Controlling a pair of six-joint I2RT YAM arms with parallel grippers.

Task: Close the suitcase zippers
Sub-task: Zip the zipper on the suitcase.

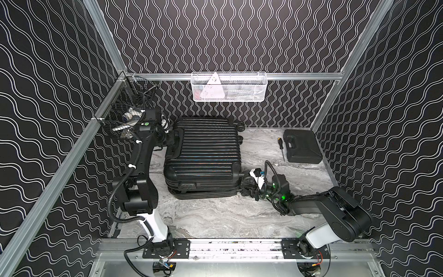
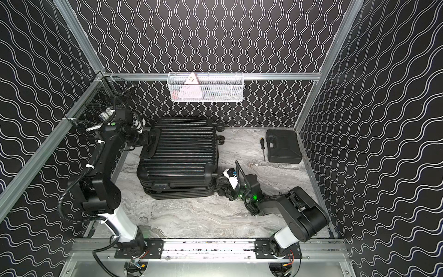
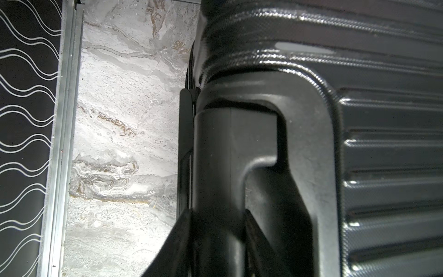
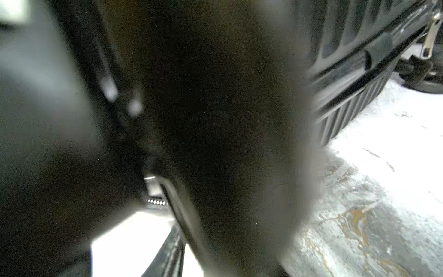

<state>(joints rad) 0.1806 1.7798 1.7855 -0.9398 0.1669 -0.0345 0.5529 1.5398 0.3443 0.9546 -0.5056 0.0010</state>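
Over at the far left corner, I see a black wire basket (image 1: 112,108) hung on the frame rail, with a few white and shiny bits (image 1: 131,114) in it that I cannot make out. Just beside it, my left gripper (image 1: 172,141) reaches the left end of the suitcase (image 1: 203,153), which lies flat on the marble table (image 1: 215,215), towards the back and left of the middle. Only the left wrist view shows the grip: both fingers (image 3: 182,235) are pressed against the handle (image 3: 215,156), one on each side, pinching it. On the back wall hangs a white mesh basket (image 1: 239,74) holding a pale triangular piece (image 1: 212,89) and some flat light things I cannot tell apart. In both top views the suitcase's upper shell sits slightly askew over the lower one, with a dark seam along the near edge. My right gripper (image 1: 250,191) is low at the near right corner, by the wheels (image 1: 247,181). I cannot tell whether it is spread or clamped on anything, since the right wrist view is mostly a dark blur. That view does show what the top views do not: a silver zipper pull (image 4: 430,38) hanging at the seam between the ribbed shells. Far right, a closed black tool case (image 1: 302,146) lies by the wall, with a screwdriver (image 1: 281,147) just beside it.
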